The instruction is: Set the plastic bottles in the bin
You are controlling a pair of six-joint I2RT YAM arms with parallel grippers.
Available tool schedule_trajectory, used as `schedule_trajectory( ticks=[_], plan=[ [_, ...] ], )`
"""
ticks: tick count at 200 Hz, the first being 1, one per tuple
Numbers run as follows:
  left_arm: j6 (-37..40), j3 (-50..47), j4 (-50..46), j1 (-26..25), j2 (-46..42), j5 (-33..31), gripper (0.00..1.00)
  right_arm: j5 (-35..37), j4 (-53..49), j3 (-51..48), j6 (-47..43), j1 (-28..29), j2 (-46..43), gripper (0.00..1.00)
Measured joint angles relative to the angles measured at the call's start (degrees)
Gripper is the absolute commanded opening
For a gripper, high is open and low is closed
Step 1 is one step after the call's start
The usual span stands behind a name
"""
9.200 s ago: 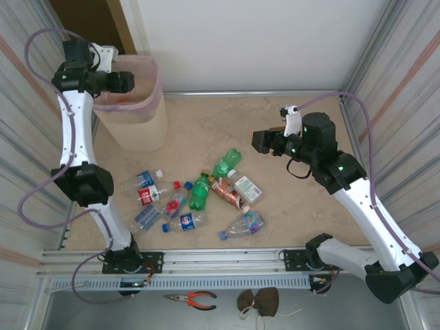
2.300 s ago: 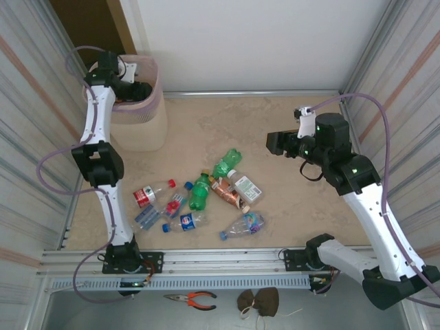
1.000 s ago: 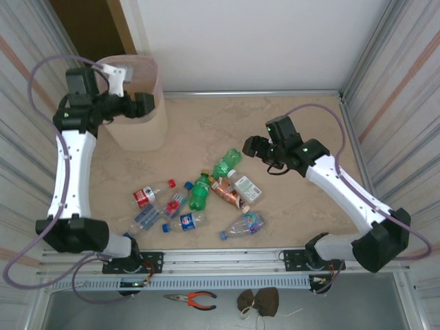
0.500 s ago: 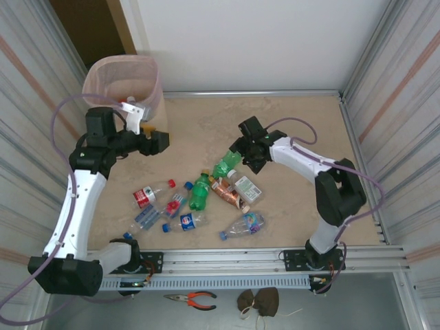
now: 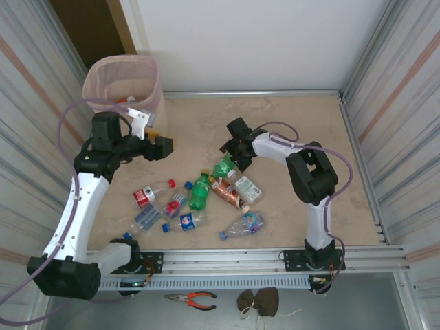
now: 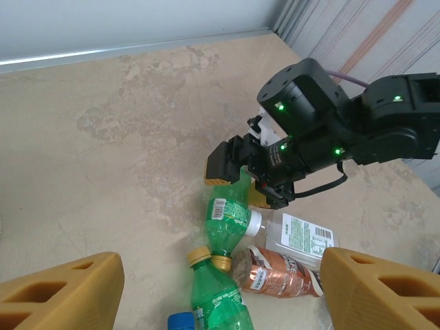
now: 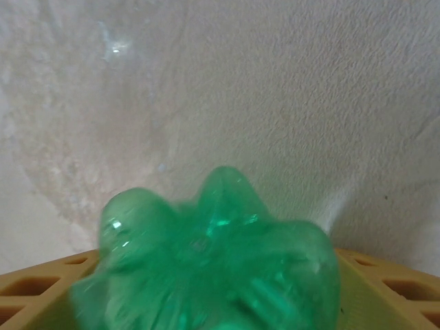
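As seen from above, places the bin (image 5: 124, 79) at eleven o'clock on the table (image 5: 309, 137). Has the left gripper (image 5: 167, 146) just off its five o'clock side, spread apart and empty. Leaves plastic bottles (image 5: 200, 194) heaped toward six o'clock. Shows the right gripper (image 5: 229, 152) closing around a green bottle (image 5: 225, 167) at the heap's one o'clock.

"White shells on the left arm (image 5: 79, 199) and the right arm (image 5: 275, 146), black joints?"
"Yes. Lilac cables (image 5: 62, 122) loop off both, green lights (image 6: 280, 106) dot the black wrist (image 6: 306, 86), fingers (image 6: 62, 289) tan and honeycombed."
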Motion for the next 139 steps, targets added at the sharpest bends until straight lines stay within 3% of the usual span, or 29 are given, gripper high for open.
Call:
schedule_trajectory(
  ticks=[58,139],
  plan=[
    [0.13,0.02,-0.44,0.0,-0.09,-0.61,0.75,-1.03,1.53,0.42,0.42,-0.94,0.79,0.63],
    [-2.47,-0.26,1.62,0.0,-0.59,1.2,0.72,1.27,4.26,-0.39,-2.93,-2.08,-4.66,0.59]
  ],
)
